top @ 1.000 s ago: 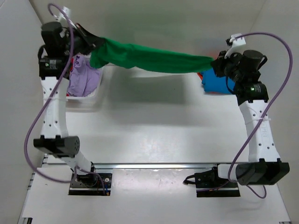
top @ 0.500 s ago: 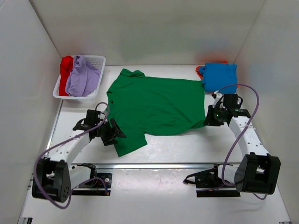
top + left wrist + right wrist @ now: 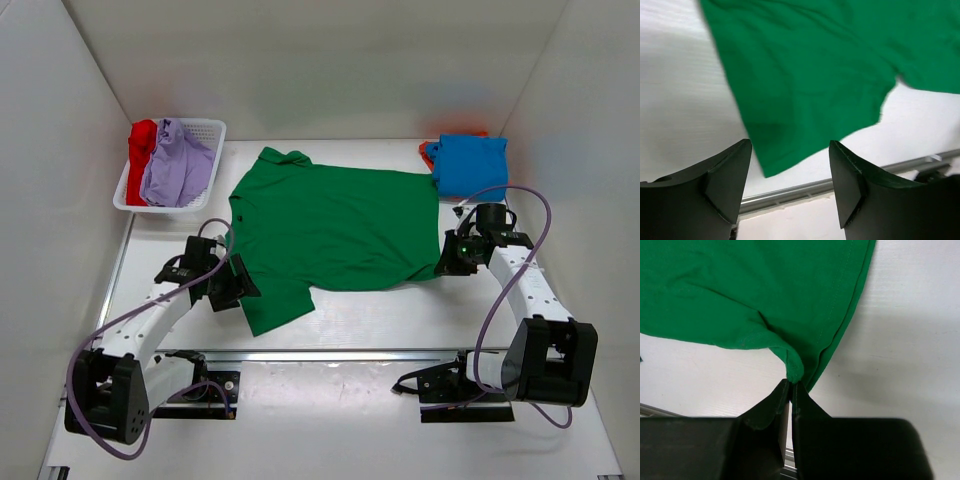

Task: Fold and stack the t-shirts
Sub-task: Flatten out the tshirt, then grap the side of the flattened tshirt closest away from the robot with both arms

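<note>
A bright green collared t-shirt (image 3: pixel 330 225) lies spread flat on the white table, collar at the far left. My left gripper (image 3: pixel 236 284) is open just left of the shirt's near-left sleeve, with nothing between its fingers. In the left wrist view that gripper (image 3: pixel 790 145) has the sleeve's corner (image 3: pixel 790 140) lying beyond it. My right gripper (image 3: pixel 447 262) is shut on the green shirt's near-right hem corner. The right wrist view shows this gripper (image 3: pixel 791 383) pinching a small fold of green cloth (image 3: pixel 794 367). A folded blue t-shirt (image 3: pixel 470 165) sits at the far right.
A white mesh basket (image 3: pixel 207 127) at the far left holds a red t-shirt (image 3: pixel 138 165) and a lavender one (image 3: pixel 178 170). A red cloth edge (image 3: pixel 427 152) shows under the blue shirt. A metal rail (image 3: pixel 330 353) runs along the near edge. White walls enclose three sides.
A second ago both grippers held the green shirt stretched in the air. It now lies flat on the table, and my left gripper has opened and let go. The right stays shut on it.
</note>
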Action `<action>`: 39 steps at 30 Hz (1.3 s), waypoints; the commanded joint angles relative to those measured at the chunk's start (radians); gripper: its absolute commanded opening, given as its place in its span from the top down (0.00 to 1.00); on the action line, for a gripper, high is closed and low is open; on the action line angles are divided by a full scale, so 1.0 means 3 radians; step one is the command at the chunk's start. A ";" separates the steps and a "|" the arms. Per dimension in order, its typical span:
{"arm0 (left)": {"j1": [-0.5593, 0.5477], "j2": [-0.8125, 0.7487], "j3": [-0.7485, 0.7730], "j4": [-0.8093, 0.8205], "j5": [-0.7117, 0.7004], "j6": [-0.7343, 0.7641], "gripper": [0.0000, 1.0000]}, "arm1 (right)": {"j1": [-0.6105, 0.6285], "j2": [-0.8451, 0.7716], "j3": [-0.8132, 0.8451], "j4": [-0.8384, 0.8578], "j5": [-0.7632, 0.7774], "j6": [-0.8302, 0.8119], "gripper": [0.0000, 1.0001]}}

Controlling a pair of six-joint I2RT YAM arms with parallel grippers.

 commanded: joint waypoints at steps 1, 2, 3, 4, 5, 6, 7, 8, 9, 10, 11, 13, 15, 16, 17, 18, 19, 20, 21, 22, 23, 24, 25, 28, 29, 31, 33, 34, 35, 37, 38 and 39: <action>-0.0078 0.0073 -0.0008 -0.0091 -0.0304 0.0095 0.26 | -0.0024 -0.0018 -0.0011 0.0094 0.0020 0.0018 1.00; -0.0119 0.0093 -0.0054 -0.0050 -0.0349 0.0070 0.25 | -0.0034 -0.0008 -0.0006 0.0084 0.0056 0.0013 1.00; -0.0159 0.0129 -0.0080 -0.0065 -0.0370 0.0080 0.24 | -0.0039 -0.0008 -0.0001 0.0094 0.0041 0.0018 1.00; -0.0190 0.0134 -0.0111 -0.0045 -0.0400 0.0034 0.20 | -0.0039 -0.0003 -0.0006 0.0109 0.0061 0.0018 1.00; -0.0251 0.0185 -0.0116 -0.0065 -0.0446 0.0018 0.12 | -0.0039 0.0012 -0.0011 0.0120 0.0041 0.0033 1.00; -0.0308 0.0221 -0.0111 -0.0045 -0.0497 0.0023 0.11 | -0.0050 -0.0003 -0.0006 0.0094 0.0051 0.0028 1.00; -0.0374 0.0277 -0.0116 -0.0029 -0.0564 0.0008 0.12 | -0.0035 -0.0003 0.0004 0.0104 0.0051 0.0053 1.00; -0.0405 0.0338 -0.0121 -0.0044 -0.0610 0.0013 0.14 | -0.0044 -0.0003 -0.0006 0.0130 0.0051 0.0038 1.00; -0.0446 0.0410 -0.0141 -0.0004 -0.0636 0.0023 0.15 | -0.0040 -0.0013 -0.0016 0.0140 0.0041 0.0053 0.99; -0.0466 0.0446 -0.0131 -0.0004 -0.0611 0.0034 0.17 | -0.0024 -0.0018 -0.0027 0.0115 0.0056 0.0054 1.00; -0.0477 0.0492 -0.0157 0.0042 -0.0610 0.0008 0.18 | -0.0034 -0.0023 0.0009 0.0130 0.0056 0.0049 1.00; -0.0543 0.0584 -0.0177 0.0114 -0.0661 -0.0033 0.21 | -0.0029 -0.0034 0.0009 0.0135 0.0051 0.0074 1.00; -0.0574 0.0640 -0.0203 0.0210 -0.0692 -0.0058 0.28 | -0.0014 -0.0054 -0.0011 0.0135 0.0081 0.0094 1.00; -0.0579 0.0646 -0.0203 0.0236 -0.0682 -0.0063 0.34 | -0.0019 -0.0080 -0.0006 0.0125 0.0082 0.0084 1.00; -0.0584 0.0676 -0.0198 0.0308 -0.0702 -0.0079 0.37 | -0.0004 -0.0095 -0.0021 0.0140 0.0061 0.0094 1.00; -0.0584 0.0697 -0.0198 0.0329 -0.0733 -0.0079 0.44 | 0.0001 -0.0110 -0.0052 0.0140 0.0071 0.0105 1.00; -0.0594 0.0712 -0.0193 0.0359 -0.0743 -0.0079 0.53 | -0.0014 -0.0121 -0.0052 0.0125 0.0092 0.0110 1.00; -0.0615 0.0727 -0.0162 0.0400 -0.0769 -0.0084 0.59 | -0.0004 -0.0146 -0.0052 0.0125 0.0087 0.0155 1.00; -0.0620 0.0707 -0.0147 0.0426 -0.0799 -0.0084 0.75 | -0.0034 -0.0131 -0.0072 0.0135 0.0117 0.0156 1.00; -0.0625 0.0702 -0.0147 0.0431 -0.0820 -0.0074 1.00 | -0.0034 -0.0146 -0.0068 0.0125 0.0158 0.0171 1.00; -0.0630 0.0682 -0.0071 0.0385 -0.0845 -0.0084 1.00 | -0.0080 -0.0136 -0.0083 0.0084 0.0189 0.0196 1.00; -0.0640 0.0626 -0.0034 0.0324 -0.0866 -0.0089 1.00 | -0.0126 -0.0126 -0.0078 0.0049 0.0184 0.0192 1.00; -0.0641 0.0549 0.0006 0.0238 -0.0891 -0.0079 1.00 | -0.0147 -0.0111 -0.0073 -0.0013 0.0229 0.0212 1.00; -0.0625 0.0294 0.0098 0.0028 -0.0912 -0.0068 1.00 | -0.0111 -0.0136 -0.0057 -0.0146 0.0322 0.0130 1.00; -0.0600 0.0227 0.0109 -0.0105 -0.0892 -0.0053 1.00 | -0.0081 -0.0131 -0.0047 -0.0182 0.0312 0.0115 1.00; -0.0569 0.0003 0.0196 -0.0228 -0.0851 -0.0074 1.00 | 0.0011 -0.0141 -0.0022 -0.0339 0.0332 0.0024 1.00; -0.0513 -0.0167 0.0277 -0.0381 -0.0810 -0.0089 1.00 | 0.0159 -0.0141 0.0024 -0.0463 0.0353 -0.0003 1.00; -0.0508 -0.0228 0.0344 -0.0473 -0.0800 -0.0104 1.00 | 0.0216 -0.0141 0.0055 -0.0564 0.0342 -0.0008 1.00; -0.0472 -0.0274 0.0370 -0.0499 -0.0789 -0.0104 1.00 | 0.0236 -0.0131 0.0080 -0.0576 0.0368 -0.0043 1.00; -0.0467 -0.0351 0.0472 -0.0602 -0.0764 -0.0069 1.00 | 0.0262 -0.0187 0.0116 -0.0657 0.0363 -0.0054 1.00; -0.0457 -0.0367 0.0523 -0.0673 -0.0733 -0.0089 1.00 | 0.0257 -0.0202 0.0162 -0.0703 0.0368 -0.0059 1.00; -0.0482 -0.0407 0.0579 -0.0719 -0.0738 -0.0099 1.00 | 0.0247 -0.0208 0.0198 -0.0734 0.0368 -0.0059 1.00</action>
